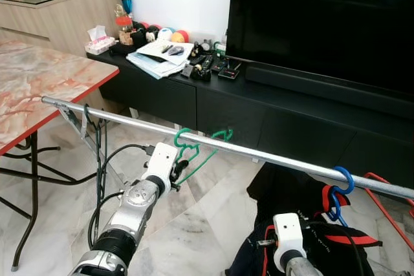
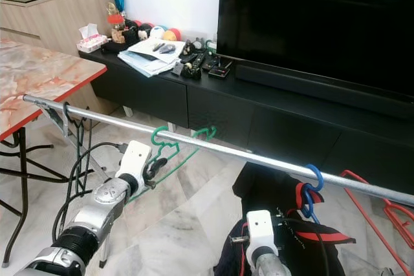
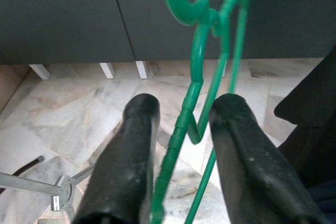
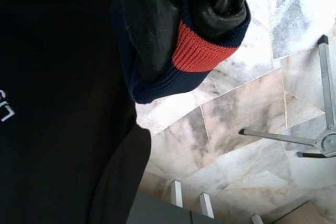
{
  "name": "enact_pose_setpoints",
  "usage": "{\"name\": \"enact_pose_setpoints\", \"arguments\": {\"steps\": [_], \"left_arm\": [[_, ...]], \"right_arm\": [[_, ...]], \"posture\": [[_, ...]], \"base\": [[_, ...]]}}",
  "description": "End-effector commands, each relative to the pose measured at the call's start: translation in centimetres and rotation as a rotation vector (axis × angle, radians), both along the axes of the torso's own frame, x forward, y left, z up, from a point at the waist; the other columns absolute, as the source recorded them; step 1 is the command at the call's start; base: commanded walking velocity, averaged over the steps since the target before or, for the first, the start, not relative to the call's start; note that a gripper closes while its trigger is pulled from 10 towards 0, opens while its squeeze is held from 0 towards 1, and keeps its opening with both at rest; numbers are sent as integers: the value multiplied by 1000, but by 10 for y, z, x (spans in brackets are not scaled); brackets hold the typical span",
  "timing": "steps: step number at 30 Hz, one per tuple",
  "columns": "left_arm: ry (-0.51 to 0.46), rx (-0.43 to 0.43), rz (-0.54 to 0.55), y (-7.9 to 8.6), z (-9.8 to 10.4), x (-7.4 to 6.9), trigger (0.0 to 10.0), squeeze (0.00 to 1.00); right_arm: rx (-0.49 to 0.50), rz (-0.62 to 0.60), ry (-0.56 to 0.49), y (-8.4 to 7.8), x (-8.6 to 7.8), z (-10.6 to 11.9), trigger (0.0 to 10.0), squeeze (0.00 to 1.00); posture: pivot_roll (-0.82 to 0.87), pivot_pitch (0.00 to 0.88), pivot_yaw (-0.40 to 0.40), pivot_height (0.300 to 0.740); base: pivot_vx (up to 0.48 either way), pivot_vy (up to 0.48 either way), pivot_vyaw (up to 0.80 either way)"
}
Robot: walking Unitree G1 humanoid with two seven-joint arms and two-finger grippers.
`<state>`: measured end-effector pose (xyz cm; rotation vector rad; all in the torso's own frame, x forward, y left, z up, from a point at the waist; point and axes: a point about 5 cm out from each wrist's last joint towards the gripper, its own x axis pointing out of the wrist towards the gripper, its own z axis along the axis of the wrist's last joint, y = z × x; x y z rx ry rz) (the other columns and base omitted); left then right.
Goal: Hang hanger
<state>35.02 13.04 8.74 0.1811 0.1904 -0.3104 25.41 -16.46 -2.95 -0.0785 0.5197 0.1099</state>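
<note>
The green hanger (image 1: 197, 148) hangs by its hook on the rail (image 1: 259, 153), its lower part between the left gripper's (image 3: 181, 129) parted fingers. The right gripper (image 4: 184, 19) pinches the dark garment's (image 4: 58, 103) red-banded sleeve cuff; its fingertips are hidden in cloth. The blue hanger (image 1: 337, 192) is mostly covered.

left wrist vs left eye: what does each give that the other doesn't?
Left wrist view: the left pincer up close, fingers apart, the green hanger running between them.
Left eye view: the metal rail with the green hanger's hook at it, and a blue hanger carrying a black garment.
Shared: green hanger, black cabinet, marble floor.
</note>
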Motion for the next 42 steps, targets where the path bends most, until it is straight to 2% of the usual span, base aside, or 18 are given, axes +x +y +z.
{"name": "enact_pose_setpoints", "arguments": {"steps": [1, 9, 14, 22, 31, 37, 42], "left_arm": [[14, -8, -8, 0, -2, 0, 0, 0], [30, -3, -15, 0, -5, -2, 0, 0], [38, -21, 13, 2, -5, -2, 0, 0], [45, -3, 29, 5, -7, -2, 0, 0], [-87, -79, 89, 20, 6, -6, 0, 0], [-159, -94, 101, 37, 10, -21, 0, 0], [-212, -57, 65, 45, 13, -36, 0, 0]], "right_arm": [[2, 2, -3, 2, 1, 1, 10000, 0], [2, 2, 1, 1, 1, 0, 10000, 0], [2, 2, 2, 1, 1, 0, 10000, 0], [3, 3, 3, 1, 1, 0, 10000, 0], [7, -9, -6, 1, 0, 0, 10000, 0], [10, -14, -11, 1, -1, 0, 10000, 0], [8, -25, -21, -1, 0, 1, 10000, 0]], "posture": [[-40, 20, 21, 740], [-38, 19, 21, 740], [-37, 20, 20, 740], [-36, 22, 19, 740], [-36, 28, 24, 740], [-30, 34, 28, 740], [-32, 35, 30, 740]], "base": [[0, 0, 0], [0, 0, 0], [0, 0, 0], [0, 0, 0], [0, 0, 0], [0, 0, 0], [0, 0, 0]]}}
